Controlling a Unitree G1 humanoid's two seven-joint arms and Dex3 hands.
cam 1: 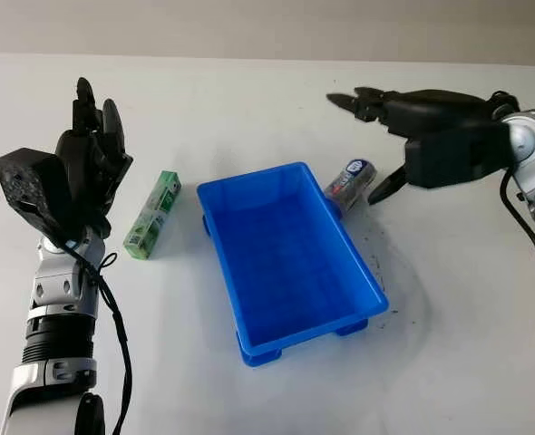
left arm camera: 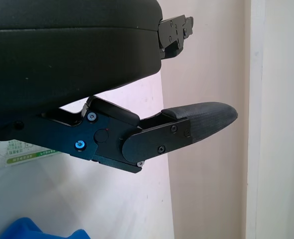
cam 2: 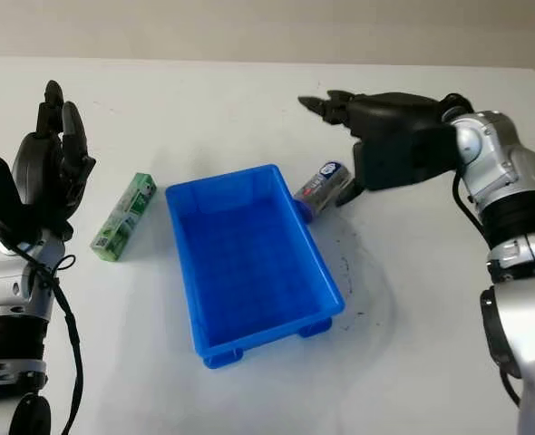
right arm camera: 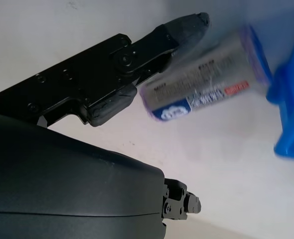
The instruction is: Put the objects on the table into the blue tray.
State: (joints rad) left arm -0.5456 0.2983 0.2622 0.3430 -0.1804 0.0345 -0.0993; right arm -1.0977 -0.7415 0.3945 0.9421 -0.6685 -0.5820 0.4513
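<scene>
Right hand open, empty, just above can lying against blue tray corner; closing fingers may roll can away.

1. The blue tray is seen to be moulded plastic, smooth with a slight sheen.
2. The green box appears as printed cardboard or paper, faintly glossy.
3. The small can is wrapped in a shiny printed label, with a purple-blue end cap that looks like plastic.
4. The table is covered by a matt white surface, marked with dark scuffs near the tray.
5. The right hand is cased in matt black plastic; a finely textured pad is seen on the left hand.
6. The forearms are finished in silver-grey, satin metal or plastic.
</scene>
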